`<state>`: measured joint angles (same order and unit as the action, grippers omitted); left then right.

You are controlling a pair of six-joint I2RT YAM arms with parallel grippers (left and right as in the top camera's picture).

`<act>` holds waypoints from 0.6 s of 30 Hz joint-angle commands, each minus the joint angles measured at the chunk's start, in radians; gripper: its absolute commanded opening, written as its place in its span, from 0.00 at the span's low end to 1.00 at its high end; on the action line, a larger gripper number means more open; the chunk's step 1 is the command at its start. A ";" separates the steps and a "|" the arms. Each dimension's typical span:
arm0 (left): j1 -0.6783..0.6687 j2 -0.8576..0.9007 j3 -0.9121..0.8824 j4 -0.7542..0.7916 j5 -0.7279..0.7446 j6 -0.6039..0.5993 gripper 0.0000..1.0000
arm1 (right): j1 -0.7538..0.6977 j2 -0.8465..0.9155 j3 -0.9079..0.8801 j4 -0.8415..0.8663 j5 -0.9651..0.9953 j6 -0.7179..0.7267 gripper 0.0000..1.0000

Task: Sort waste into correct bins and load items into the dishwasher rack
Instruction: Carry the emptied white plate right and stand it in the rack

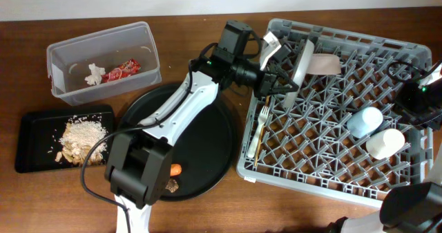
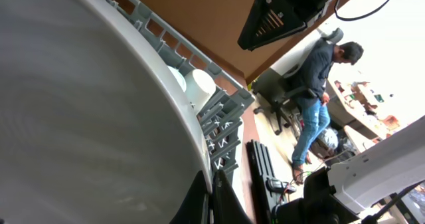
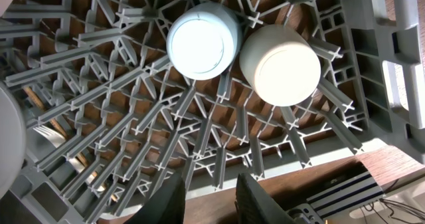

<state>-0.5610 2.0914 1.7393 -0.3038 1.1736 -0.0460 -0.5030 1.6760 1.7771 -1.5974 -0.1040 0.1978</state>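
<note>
Loading the dishwasher rack (image 1: 324,146), with the pale grey plate (image 1: 302,59) stood on edge among the pegs toward the rack's 11 o'clock. Pinched at the rim by the left gripper (image 2: 211,196), fingers nearly closed with only the plate's thin edge between them. Just past the plate, toward 12 o'clock, a cream shape (image 1: 326,65), probably the bowl, too hidden to be sure. Already racked: white plastic fork (image 1: 261,131) lying at 9 o'clock, light blue cup (image 1: 364,121) and white cup (image 1: 385,143) side by side toward 4 o'clock. Hanging over those two cups, the right gripper (image 3: 212,199), fingers spread apart and holding nothing.

Sorted, by the look of it: red wrapper (image 1: 123,70) and crumpled tissue (image 1: 93,74) in the clear tub (image 1: 103,39) at the table's 10 o'clock, rice scraps (image 1: 81,133) in the shallow black tray (image 1: 34,133) at 8 o'clock. Not yet binned: small orange carrot (image 1: 176,169) on the round black tray (image 1: 214,143), near its 7 o'clock edge.

Next, most likely: confirm a firm seat for the plate between pegs, open the fingers only slightly, and back away along the plate's own plane to avoid tipping it. After that, fetch the carrot and drop it with the scraps.
</note>
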 commanded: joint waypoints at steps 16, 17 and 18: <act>0.213 0.085 0.010 -0.293 -0.097 -0.010 0.86 | 0.006 -0.009 -0.001 0.000 -0.005 -0.006 0.29; 0.220 0.085 0.010 -0.304 -0.096 -0.010 0.86 | 0.006 -0.009 -0.001 0.000 -0.005 -0.006 0.29; 0.225 0.085 0.010 -0.321 -0.097 -0.010 0.86 | 0.006 -0.009 -0.001 0.000 -0.005 -0.006 0.29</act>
<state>-0.3492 2.1696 1.7432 -0.5995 1.0649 -0.0624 -0.5030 1.6760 1.7771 -1.5970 -0.1036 0.1982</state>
